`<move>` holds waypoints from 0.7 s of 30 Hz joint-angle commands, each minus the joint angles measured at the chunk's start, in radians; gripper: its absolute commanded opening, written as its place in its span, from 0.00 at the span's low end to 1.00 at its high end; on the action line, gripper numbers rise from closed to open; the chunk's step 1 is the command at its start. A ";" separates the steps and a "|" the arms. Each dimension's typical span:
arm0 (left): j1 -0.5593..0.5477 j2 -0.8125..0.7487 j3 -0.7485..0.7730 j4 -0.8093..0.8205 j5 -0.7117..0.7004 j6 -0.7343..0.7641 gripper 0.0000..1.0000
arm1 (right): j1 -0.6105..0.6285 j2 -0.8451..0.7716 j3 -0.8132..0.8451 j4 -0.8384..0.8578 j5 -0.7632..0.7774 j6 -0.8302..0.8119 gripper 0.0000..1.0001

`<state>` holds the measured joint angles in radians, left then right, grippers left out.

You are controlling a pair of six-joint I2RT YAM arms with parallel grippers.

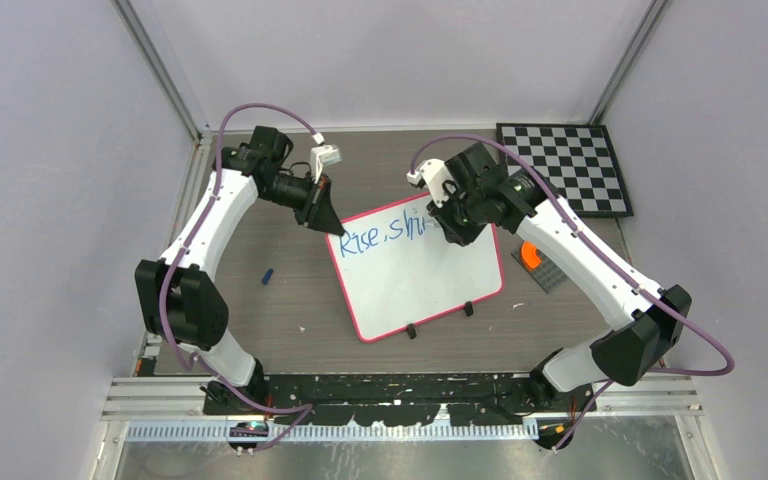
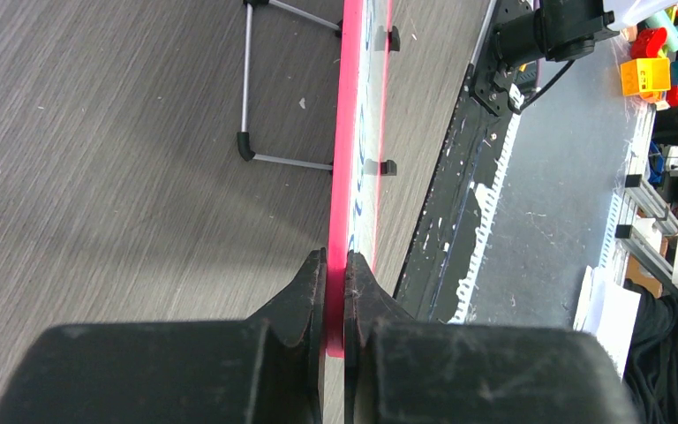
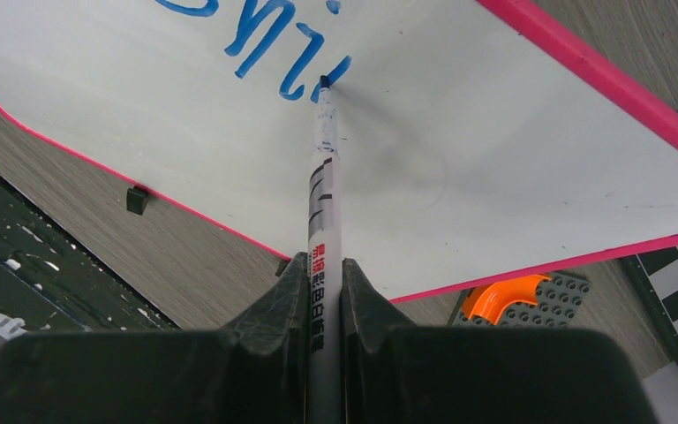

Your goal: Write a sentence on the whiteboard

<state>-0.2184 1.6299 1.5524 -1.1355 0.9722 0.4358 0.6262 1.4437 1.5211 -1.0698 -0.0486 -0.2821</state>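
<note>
Grey table (image 1: 260, 310), left hand (image 2: 335, 265) clamping whiteboard (image 1: 420, 285) rim, right hand (image 3: 325, 265) clamping marker (image 3: 325, 168)

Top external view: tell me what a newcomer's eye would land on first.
The pink-rimmed whiteboard lies mid-scene, with blue writing along its far edge. The right gripper holds a marker with its tip on the blue strokes, while the left gripper clamps the board's far-left corner. A checkerboard lies at the far right.

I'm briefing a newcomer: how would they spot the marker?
Find the whiteboard with the pink rim at the table's middle. Over its far edge the right gripper is shut on the marker, a slim white pen, its tip on the blue writing.
</note>
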 commanded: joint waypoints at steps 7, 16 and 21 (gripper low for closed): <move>-0.003 -0.009 -0.010 0.014 -0.079 0.034 0.00 | -0.018 0.026 0.071 0.045 0.046 -0.001 0.00; -0.003 -0.008 -0.009 0.018 -0.076 0.032 0.00 | -0.041 0.013 0.065 0.042 0.046 -0.002 0.00; -0.003 -0.005 -0.011 0.020 -0.078 0.031 0.00 | -0.044 0.002 0.037 0.036 0.046 -0.003 0.00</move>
<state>-0.2180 1.6299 1.5520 -1.1351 0.9699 0.4351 0.5976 1.4597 1.5551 -1.0786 -0.0463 -0.2832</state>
